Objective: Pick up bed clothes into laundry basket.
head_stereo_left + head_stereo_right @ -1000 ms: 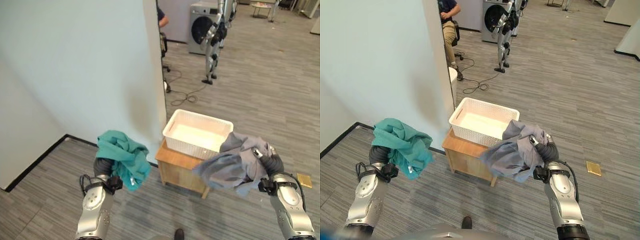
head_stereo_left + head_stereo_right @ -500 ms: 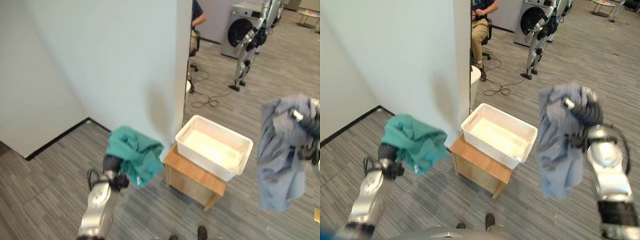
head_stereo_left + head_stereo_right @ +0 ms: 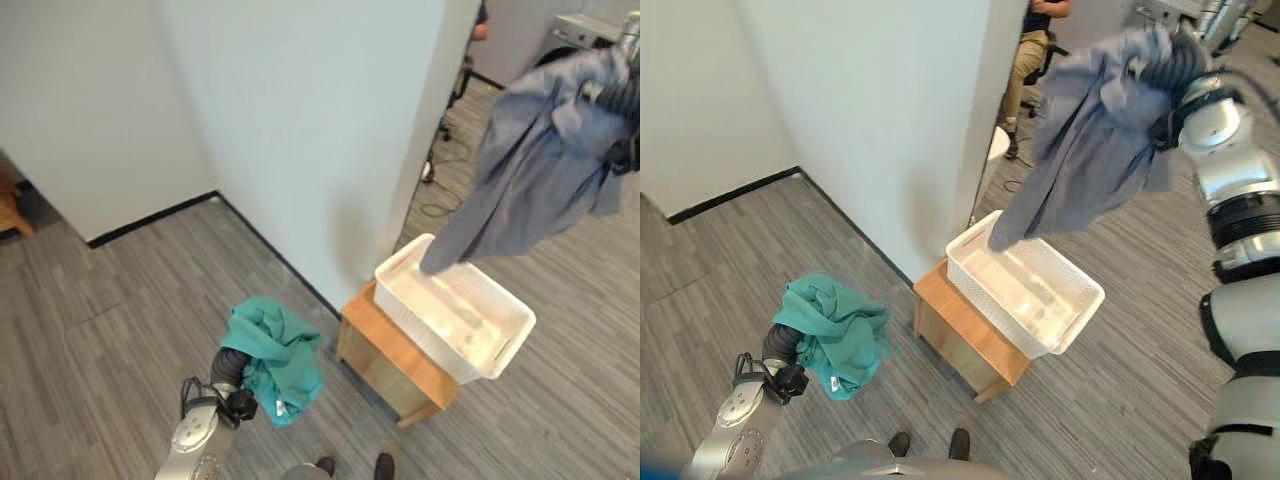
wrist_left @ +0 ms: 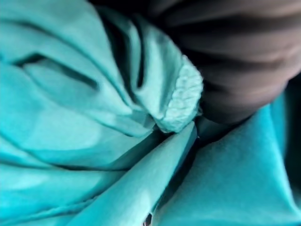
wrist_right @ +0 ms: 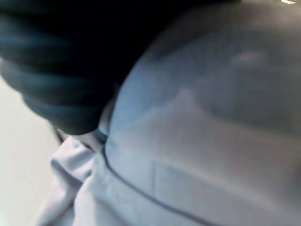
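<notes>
Two head cameras look down at one white laundry basket [image 3: 455,320]; each wrist camera presses against cloth.

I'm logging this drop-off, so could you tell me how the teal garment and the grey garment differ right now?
The teal garment is bunched in a tight wad, while the grey garment hangs stretched out long. The teal one is held low by the left hand over the floor, away from the white laundry basket; the grey one is raised high by the right hand, its lower end dangling over the basket. Both are off the floor, one per hand.
</notes>
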Tool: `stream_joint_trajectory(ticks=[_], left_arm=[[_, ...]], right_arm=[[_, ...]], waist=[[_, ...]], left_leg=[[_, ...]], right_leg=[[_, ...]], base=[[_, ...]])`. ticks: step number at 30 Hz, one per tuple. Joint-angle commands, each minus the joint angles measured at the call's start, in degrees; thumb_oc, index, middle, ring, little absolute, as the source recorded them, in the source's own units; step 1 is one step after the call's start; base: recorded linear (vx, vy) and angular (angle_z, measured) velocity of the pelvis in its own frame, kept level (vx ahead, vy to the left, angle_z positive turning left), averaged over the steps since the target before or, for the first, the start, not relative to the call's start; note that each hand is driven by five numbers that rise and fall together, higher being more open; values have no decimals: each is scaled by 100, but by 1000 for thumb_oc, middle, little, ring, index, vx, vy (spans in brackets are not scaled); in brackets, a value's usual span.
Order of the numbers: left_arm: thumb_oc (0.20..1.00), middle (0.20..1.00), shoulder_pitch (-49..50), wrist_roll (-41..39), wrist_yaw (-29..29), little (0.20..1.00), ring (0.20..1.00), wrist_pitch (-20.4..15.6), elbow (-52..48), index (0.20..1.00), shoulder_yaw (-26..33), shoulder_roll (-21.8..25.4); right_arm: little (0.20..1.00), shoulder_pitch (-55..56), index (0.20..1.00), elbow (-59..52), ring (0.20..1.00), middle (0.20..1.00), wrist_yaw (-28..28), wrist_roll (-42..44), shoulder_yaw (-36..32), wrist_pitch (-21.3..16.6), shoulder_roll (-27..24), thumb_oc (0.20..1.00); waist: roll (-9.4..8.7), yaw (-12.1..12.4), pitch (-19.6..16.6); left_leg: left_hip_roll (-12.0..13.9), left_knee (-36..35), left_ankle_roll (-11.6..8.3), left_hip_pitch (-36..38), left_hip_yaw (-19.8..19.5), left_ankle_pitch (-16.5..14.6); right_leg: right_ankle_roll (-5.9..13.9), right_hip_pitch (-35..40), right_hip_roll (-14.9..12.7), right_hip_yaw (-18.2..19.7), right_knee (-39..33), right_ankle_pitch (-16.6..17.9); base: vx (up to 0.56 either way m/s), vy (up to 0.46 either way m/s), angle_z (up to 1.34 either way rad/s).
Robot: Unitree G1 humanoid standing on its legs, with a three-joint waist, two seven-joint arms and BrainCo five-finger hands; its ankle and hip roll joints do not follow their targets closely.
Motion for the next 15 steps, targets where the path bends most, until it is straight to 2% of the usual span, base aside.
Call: stream_joint_trajectory(ticks=[1,6,11,12,15], left_arm=[[200,200,-269,-267,13,200,200,-309,-492,200,54,285],[200,200,-373,-239,80,200,200,-287,-466,200,-74,230],[200,200,-523,-177,121,200,200,-326,-370,200,-150,176],[200,200,-548,-152,113,200,200,-320,-361,200,-157,163],[200,200,-632,-118,54,200,200,-282,-331,200,-145,186]], right_arm=[[200,-401,200,-65,200,200,-70,76,214,28,-366,200],[200,240,200,-71,200,200,36,-495,201,152,438,200],[200,1227,200,-117,200,200,321,-755,90,158,1061,200],[1000,1453,1000,13,1000,1000,423,-800,99,202,1186,1000],[1000,1756,1000,433,1000,1000,914,-967,309,352,1398,1000]], waist=[[44,-51,-40],[163,35,298],[205,83,457],[206,94,467],[230,109,487]], left_leg=[[71,-133,-184,-233,80,398],[43,-110,-188,-544,48,481],[23,-95,-175,-706,37,519],[25,-97,-173,-713,31,517],[31,-99,-174,-713,31,509]], right_leg=[[133,265,-13,-103,143,-205],[106,-30,1,-128,141,-129],[108,-181,15,-109,126,-98],[106,-189,19,-104,119,-102],[107,-195,25,-91,103,-110]], base=[[-59,7,4],[-75,3,2],[-35,5,1],[0,0,0],[15,-3,-2]])
